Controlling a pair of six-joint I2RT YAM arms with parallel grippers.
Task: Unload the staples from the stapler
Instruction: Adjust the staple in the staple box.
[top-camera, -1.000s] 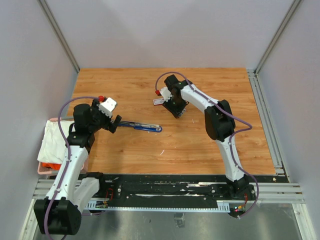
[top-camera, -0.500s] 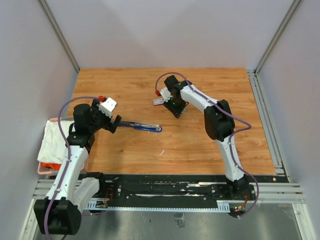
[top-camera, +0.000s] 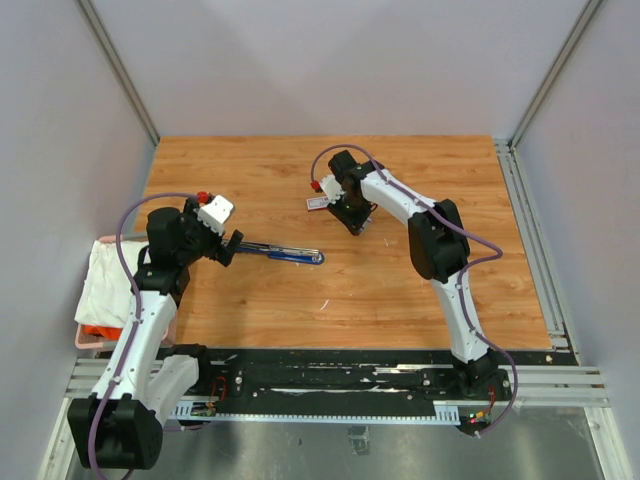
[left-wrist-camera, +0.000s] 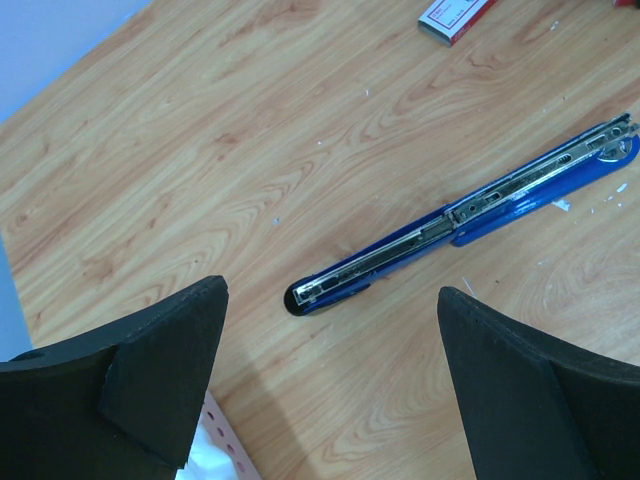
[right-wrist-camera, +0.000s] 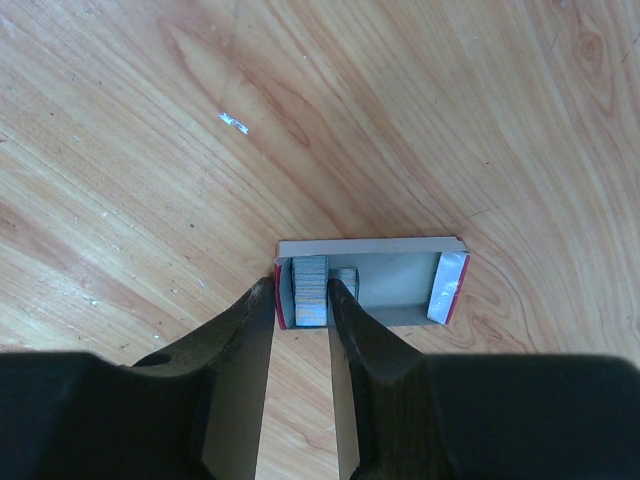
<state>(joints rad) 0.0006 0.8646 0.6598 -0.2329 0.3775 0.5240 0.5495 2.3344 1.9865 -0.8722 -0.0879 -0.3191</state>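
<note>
The right gripper (right-wrist-camera: 300, 300) is closely flanking the staples (right-wrist-camera: 311, 290) in the box (right-wrist-camera: 390, 247), low centre frame; whether it is clamping them, I cannot tell. The left gripper (left-wrist-camera: 330, 295) is hanging wide open above the stapler (left-wrist-camera: 470, 215).

Box (left-wrist-camera: 455, 18) cut off by top edge; staples (right-wrist-camera: 312, 285) partly hidden between right tool (right-wrist-camera: 300, 293) jaws, contact unclear.
</note>
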